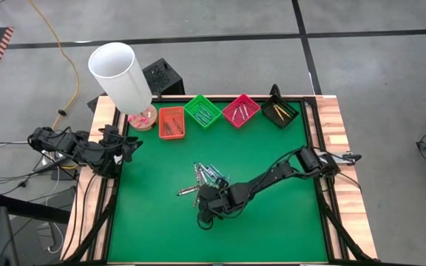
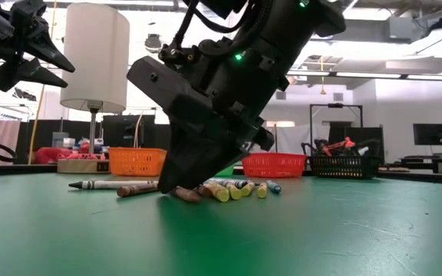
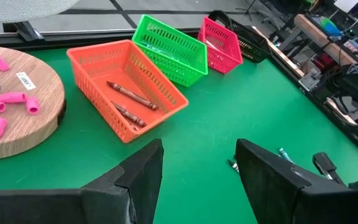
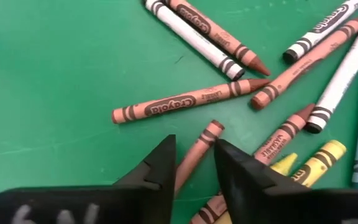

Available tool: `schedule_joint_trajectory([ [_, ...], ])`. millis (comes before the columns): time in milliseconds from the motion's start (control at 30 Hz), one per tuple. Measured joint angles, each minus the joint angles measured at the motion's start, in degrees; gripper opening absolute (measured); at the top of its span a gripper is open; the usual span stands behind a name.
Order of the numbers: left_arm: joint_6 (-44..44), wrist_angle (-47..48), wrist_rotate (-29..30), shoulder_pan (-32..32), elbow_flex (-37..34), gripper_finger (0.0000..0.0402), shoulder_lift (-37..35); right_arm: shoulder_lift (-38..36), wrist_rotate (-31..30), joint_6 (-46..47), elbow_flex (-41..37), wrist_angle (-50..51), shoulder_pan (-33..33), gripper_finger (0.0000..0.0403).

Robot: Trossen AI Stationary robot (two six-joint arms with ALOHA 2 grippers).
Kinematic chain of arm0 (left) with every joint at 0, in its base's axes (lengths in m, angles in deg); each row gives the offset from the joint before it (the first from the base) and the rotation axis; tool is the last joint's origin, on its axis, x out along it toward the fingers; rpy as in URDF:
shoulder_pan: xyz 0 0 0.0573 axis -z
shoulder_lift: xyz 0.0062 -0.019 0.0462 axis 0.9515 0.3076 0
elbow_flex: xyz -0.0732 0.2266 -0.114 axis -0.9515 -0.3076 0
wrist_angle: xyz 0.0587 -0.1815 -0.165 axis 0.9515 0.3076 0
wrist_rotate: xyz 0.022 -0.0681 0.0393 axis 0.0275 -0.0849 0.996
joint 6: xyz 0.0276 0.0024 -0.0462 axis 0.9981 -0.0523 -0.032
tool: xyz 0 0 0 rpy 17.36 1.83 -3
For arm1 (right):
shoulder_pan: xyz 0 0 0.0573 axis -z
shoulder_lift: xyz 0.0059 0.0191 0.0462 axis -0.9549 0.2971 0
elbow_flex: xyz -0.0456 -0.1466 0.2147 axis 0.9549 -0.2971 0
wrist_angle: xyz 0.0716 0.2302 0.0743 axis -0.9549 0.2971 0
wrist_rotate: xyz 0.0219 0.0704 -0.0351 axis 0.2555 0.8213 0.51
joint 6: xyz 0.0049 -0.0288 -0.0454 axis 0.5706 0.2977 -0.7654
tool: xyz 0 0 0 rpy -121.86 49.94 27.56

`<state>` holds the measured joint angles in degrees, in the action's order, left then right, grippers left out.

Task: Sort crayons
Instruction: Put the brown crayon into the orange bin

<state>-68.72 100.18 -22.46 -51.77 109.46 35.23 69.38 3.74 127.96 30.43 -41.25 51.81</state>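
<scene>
- Brown crayon (image 4: 194, 155): lying in the loose crayons (image 1: 207, 177) heaped mid-worktop (image 1: 272, 229); straddled by the right hand (image 4: 193, 163), fingers parted and not yet clamped.
- Risk: the near-touching crayon beside it may be pinched too, or the stick may roll out as the narrow gap is closed.
- Orange tray (image 3: 126, 87): brown crayons already held.
- Left hand (image 3: 197, 177): parked near the trays, released, empty.

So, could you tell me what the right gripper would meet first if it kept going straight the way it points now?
Most likely the brown crayon lying between the right gripper's fingers; the low view shows the tips down at the green mat, within the crayon pile. Right under that crayon is the mat.
</scene>
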Motion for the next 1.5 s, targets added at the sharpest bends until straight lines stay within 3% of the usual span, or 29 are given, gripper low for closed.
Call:
schedule_joint_trajectory([
  [433, 0.0, 0.0, -1.11, 0.01, 0.0, 0.0192, -0.02, 0.0, -0.09, -0.08, 0.0, -0.32, 0.0, 0.0006],
  [833, 0.02, 0.0, -1.19, 0.02, 0.0, 0.0192, -0.02, 0.09, -0.99, -3.82, 4.63, -0.92, 0.68, 0.0003],
  [1167, 1.07, 0.01, -1.18, 0.01, 0.0, 0.0192, -0.01, 0.04, -2.18, -14.64, 11.15, -1.78, 5.87, 0.0002],
  [1500, 2.49, 0.02, -0.88, 0.02, 0.0, 0.0192, -0.02, 0.02, -2.13, -26.74, 12.07, -18.94, 14.87, 0.0002],
])
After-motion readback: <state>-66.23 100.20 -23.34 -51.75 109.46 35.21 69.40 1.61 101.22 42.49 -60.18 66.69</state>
